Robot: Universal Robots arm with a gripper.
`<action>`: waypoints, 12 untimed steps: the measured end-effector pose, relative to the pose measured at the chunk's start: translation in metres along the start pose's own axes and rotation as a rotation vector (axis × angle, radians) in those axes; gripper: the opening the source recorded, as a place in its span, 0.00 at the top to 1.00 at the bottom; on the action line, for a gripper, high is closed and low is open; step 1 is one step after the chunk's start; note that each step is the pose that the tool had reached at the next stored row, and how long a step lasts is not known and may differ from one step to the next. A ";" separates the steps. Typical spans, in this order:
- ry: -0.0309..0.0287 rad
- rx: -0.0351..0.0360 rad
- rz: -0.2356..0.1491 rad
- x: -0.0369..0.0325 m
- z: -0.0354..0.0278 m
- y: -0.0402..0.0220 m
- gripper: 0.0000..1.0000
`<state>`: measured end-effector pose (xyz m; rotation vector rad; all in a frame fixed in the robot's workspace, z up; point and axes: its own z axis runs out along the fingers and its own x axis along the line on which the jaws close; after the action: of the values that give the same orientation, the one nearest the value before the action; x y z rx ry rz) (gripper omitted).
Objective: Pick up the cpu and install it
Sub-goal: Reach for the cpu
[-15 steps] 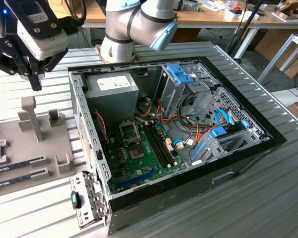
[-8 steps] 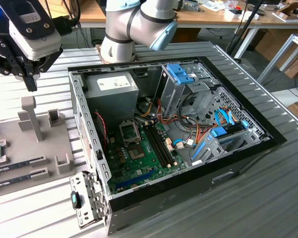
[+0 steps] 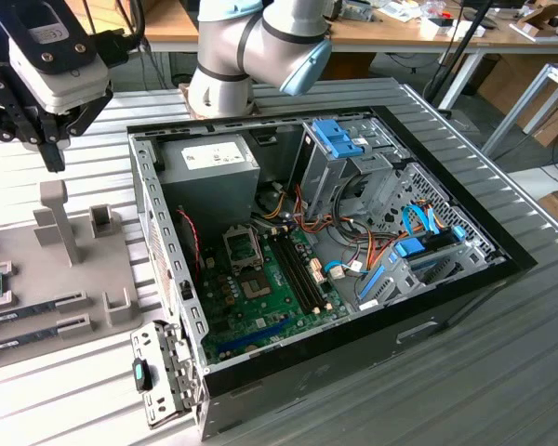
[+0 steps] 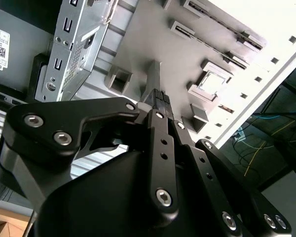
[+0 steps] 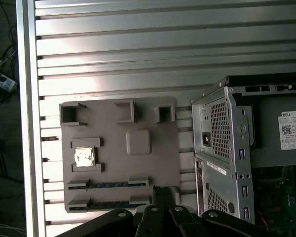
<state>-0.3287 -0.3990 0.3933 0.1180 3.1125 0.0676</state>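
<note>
The exterior view stands off the arm (image 3: 251, 46), high and at some distance, and looks down at a slant. The open computer case (image 3: 353, 367) fills the middle of its frame, the end effector (image 3: 51, 153) hangs at upper left, and the grey holder plate (image 3: 37, 269) lies at the left edge.

The first wrist view faces straight down on the ribbed surface (image 5: 138, 49) from well above. It takes in the whole holder plate (image 5: 118, 168) and one corner of the case (image 5: 222, 148).

The second wrist view sits close behind the end effector (image 4: 158, 96) and looks obliquely along it.

All three views share the holder plate (image 4: 153, 39) and the case corner beside it.
</note>
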 end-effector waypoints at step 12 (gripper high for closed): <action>0.0000 0.0000 0.000 0.0078 -0.0002 -0.0006 0.89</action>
<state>-0.3365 -0.3989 0.3932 0.1180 3.1124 0.0676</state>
